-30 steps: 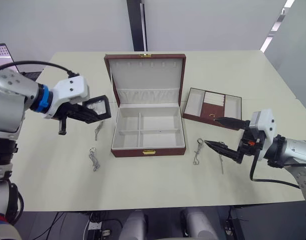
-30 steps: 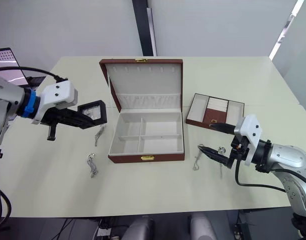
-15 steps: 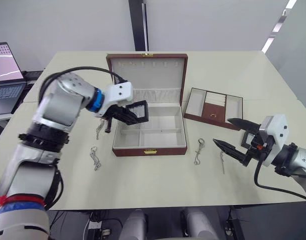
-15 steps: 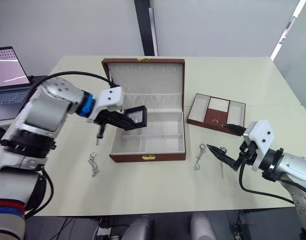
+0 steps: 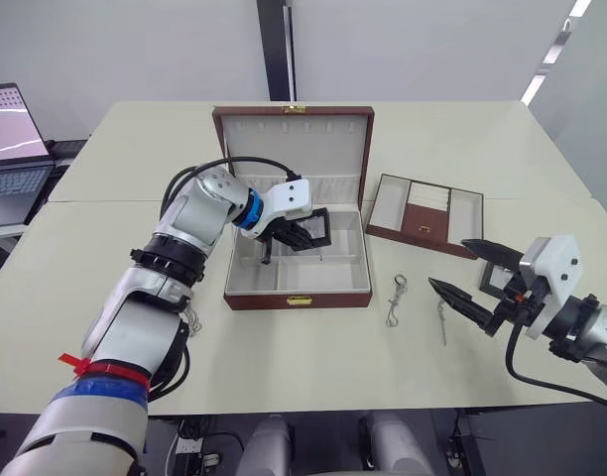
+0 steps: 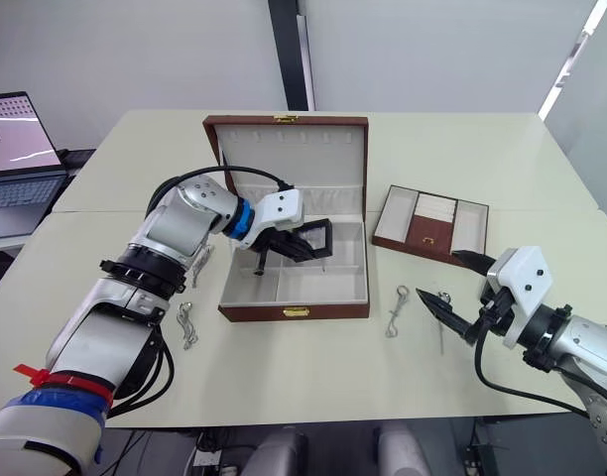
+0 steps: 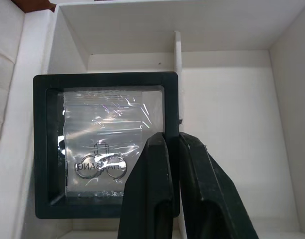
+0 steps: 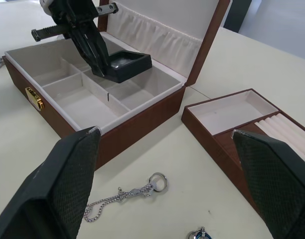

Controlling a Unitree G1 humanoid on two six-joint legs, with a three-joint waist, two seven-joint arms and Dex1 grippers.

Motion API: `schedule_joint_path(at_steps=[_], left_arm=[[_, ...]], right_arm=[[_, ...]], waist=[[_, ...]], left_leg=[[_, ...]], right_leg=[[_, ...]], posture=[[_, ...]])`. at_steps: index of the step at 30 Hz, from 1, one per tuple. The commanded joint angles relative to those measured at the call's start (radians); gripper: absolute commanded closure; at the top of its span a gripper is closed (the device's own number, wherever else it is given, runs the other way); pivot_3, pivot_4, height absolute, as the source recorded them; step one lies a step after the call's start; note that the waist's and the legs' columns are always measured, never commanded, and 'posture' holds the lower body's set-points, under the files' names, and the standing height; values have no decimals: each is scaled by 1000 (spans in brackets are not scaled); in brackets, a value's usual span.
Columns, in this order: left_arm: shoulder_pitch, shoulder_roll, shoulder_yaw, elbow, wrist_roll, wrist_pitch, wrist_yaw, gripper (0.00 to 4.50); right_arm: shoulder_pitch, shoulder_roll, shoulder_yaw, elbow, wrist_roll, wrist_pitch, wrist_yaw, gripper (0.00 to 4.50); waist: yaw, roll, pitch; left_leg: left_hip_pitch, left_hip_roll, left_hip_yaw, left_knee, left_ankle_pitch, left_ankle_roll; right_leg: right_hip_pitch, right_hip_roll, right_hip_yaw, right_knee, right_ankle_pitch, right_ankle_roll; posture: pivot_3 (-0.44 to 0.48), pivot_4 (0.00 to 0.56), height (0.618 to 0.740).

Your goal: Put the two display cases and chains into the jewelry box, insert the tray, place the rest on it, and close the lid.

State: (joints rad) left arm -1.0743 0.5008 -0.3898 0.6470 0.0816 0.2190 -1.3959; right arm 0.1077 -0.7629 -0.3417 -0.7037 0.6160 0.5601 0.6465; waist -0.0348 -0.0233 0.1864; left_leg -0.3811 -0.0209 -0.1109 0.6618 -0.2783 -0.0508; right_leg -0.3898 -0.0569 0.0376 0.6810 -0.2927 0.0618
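The jewelry box [image 5: 297, 299] stands open at the table's centre, its lid [image 5: 292, 147] upright behind it. My left gripper [image 5: 305, 234] is shut on one edge of a black display case [image 7: 105, 144], whose clear window shows rings. The case hangs tilted, low in the box's back right compartment [image 8: 126, 63]; I cannot tell whether it touches the lining. The tray [image 5: 423, 213] lies right of the box. One chain [image 5: 394, 297] lies between the box and my right gripper [image 5: 449, 263], which is open and holds nothing. Another chain [image 6: 187, 324] lies left of the box.
A thin silver ring-topped piece [image 5: 440, 319] lies just below my right gripper. A second thin silver piece [image 6: 199, 263] lies beside the box's left wall, under my left arm. A laptop [image 5: 11, 139] stands off the table's far left corner.
My left gripper has carried the display case rightwards from left of the box, over its wall and down into the back right compartment. My right gripper stays open and has drifted slightly right.
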Motion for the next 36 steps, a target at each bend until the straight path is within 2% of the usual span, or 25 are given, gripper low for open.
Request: schedule_joint_path(at_steps=[1,16,30,31,36], left_arm=[[-34,-11,5,27,10,-33,0,4465],[-39,-33,27,52,13,-68,8,4465],[-36,-27,72,27,-35,-59,-1,164],[-34,-24,81,21,-45,-57,-7,17],[23,27,210,-151,-216,104,-75,17]], right_arm=[[7,-2,-42,-38,16,3,-11,0],[15,-7,-52,-46,22,14,-16,0],[25,-27,-87,-19,36,14,15,0],[29,-30,-93,-16,37,13,21,0],[76,-52,-176,52,57,1,99,0]], waist=[[0,0,0],[1,0,0],[1,0,0],[1,0,0],[0,0,0]], left_leg=[[0,0,0,0,0,0],[0,0,0,0,0,0],[0,0,0,0,0,0],[0,0,0,0,0,0],[0,0,0,0,0,0]], right_leg=[[0,0,0,0,0,0],[0,0,0,0,0,0],[0,0,0,0,0,0],[0,0,0,0,0,0],[0,0,0,0,0,0]], posture=[[0,150,740],[0,150,740],[0,150,740],[0,150,740],[0,150,740]])
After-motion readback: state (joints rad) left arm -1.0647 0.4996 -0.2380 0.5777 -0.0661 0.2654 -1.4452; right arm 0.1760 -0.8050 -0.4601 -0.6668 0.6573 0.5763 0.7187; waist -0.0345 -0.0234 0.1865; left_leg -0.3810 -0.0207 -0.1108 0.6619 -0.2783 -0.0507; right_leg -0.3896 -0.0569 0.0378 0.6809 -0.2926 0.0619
